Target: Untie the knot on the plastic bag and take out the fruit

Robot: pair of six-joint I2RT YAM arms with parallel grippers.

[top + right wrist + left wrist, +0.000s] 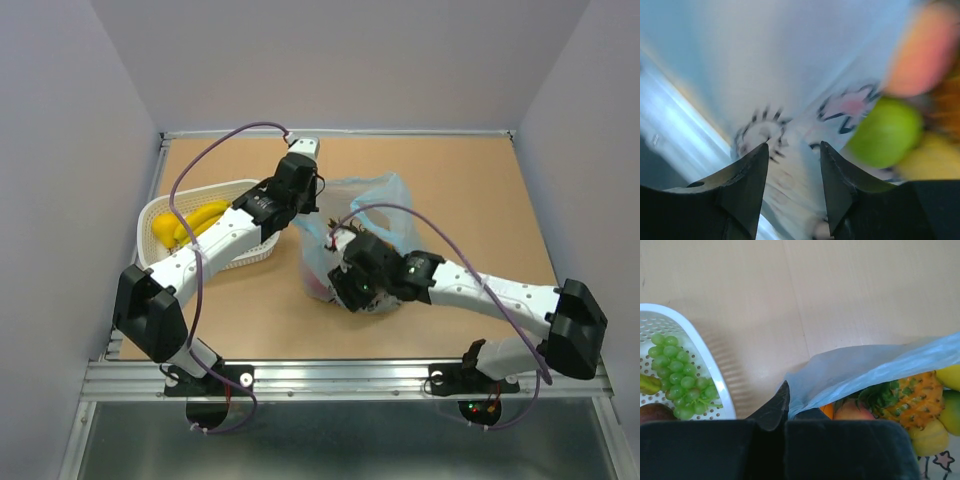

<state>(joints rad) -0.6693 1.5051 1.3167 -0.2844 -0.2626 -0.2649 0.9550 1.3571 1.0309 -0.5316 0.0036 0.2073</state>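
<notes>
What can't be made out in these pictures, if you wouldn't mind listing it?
The knot: in no view; in the top view the right arm covers the plastic bag's near side.
The fruit: smeared by blur in the right wrist view, partly under film in the left wrist view.
The basket: cut off by the left wrist view's edge, under the left arm from above.

Soft, even light; only my right wrist view is smeared.
From above, the tabletop [450,180] is evenly lit, with only faint shadows. My left wrist view is bright and sharp, the white basket [695,337] throwing a soft shadow on the wood. In the right wrist view the plastic bag [790,75] and green fruit [885,132] are blurred; only my right gripper's [793,146] black fingers [747,185] are crisp.
</notes>
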